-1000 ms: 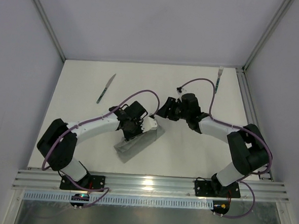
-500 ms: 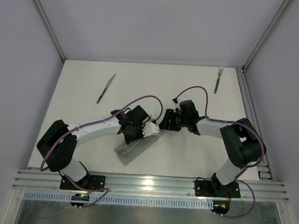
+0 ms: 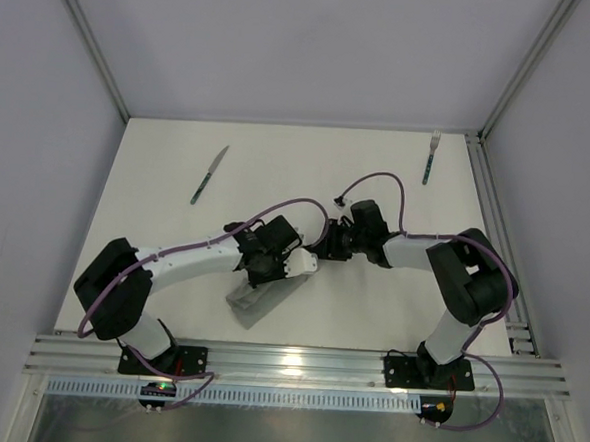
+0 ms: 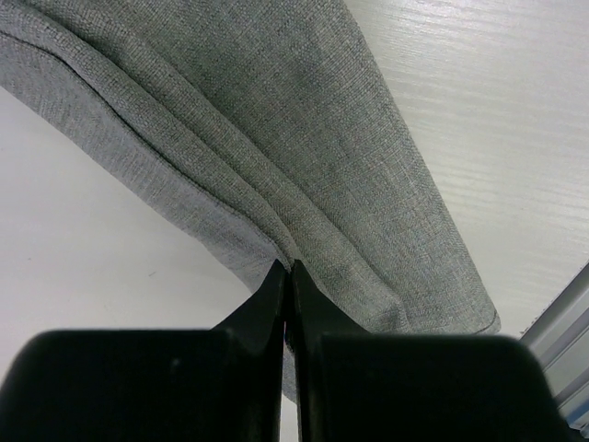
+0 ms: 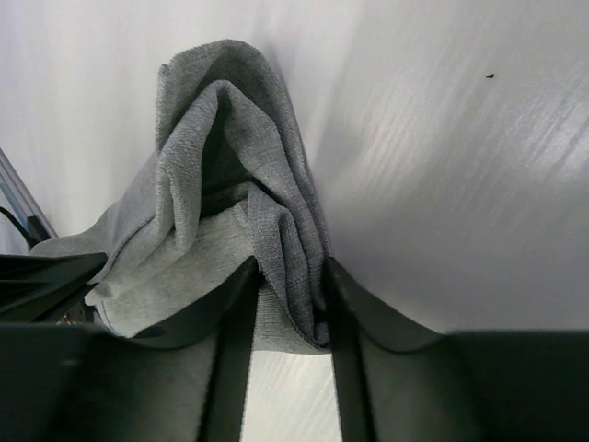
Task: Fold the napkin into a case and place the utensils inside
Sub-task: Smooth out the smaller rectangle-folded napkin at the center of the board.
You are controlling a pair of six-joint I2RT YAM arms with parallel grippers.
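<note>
The left tool [image 4: 287, 269] pinches shut on a napkin [image 4: 304, 120] fold; the right tool [image 5: 289, 272] clamps its bunched end. Pulling apart unevenly could undo the folds.

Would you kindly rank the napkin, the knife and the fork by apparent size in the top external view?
1. Napkin, clearly largest.
2. Knife, a little longer.
3. Fork, smallest, though these two look close.
</note>
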